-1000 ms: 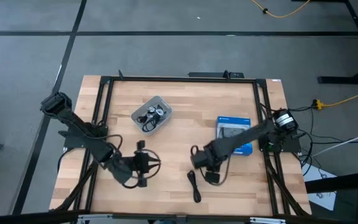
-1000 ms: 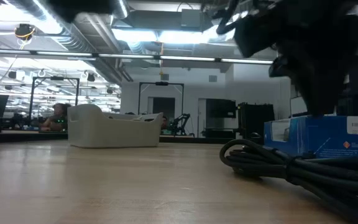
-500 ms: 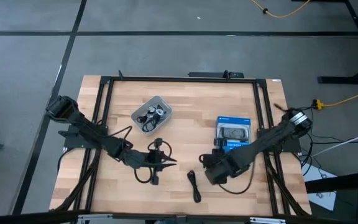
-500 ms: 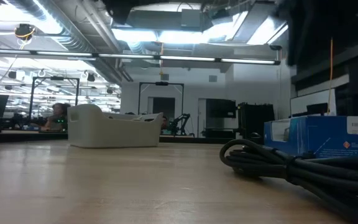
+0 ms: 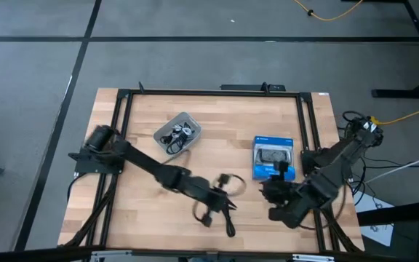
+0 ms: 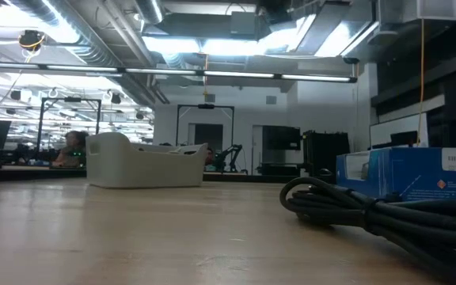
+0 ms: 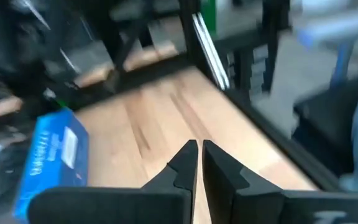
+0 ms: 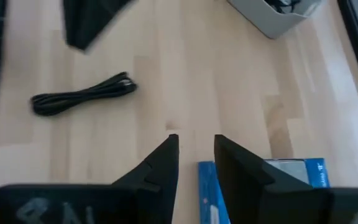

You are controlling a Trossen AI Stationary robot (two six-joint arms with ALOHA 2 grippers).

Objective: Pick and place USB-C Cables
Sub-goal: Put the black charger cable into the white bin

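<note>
From above you see the whole layout, which the other cameras only give in pieces: the grey tray (image 5: 167,131) sits in the upper middle of the table (image 5: 144,218) with several coiled cables (image 5: 179,135) inside it. The blue box (image 5: 273,157) lies right of centre, and one black cable (image 5: 229,227) lies loose on the wood near the lower middle. The left arm reaches in from the left edge, and its left gripper (image 5: 217,207) hovers right by that loose cable. A thin black loop (image 5: 229,182) shows just above the gripper. The right gripper (image 5: 270,191) waits below the blue box at the lower right. The low view shows neither arm. It gives you the loose cable (image 6: 347,210) large in the right foreground, the box (image 6: 418,174) behind it and the tray (image 6: 145,162) far off at the left. A seated person (image 6: 74,146) is in the room beyond. In the left wrist view the left gripper (image 7: 197,158) has its fingers drawn almost together, only a narrow slit left. No cable shows between the tips, and you cannot tell from any view whether the black loop is pinched. In the right wrist view the right gripper (image 8: 195,149) stands parted and empty. The box (image 8: 272,177) is just past its tips, the loose cable (image 8: 79,96) is at the left of that frame, and the tray (image 8: 278,15) is at the top.
</note>
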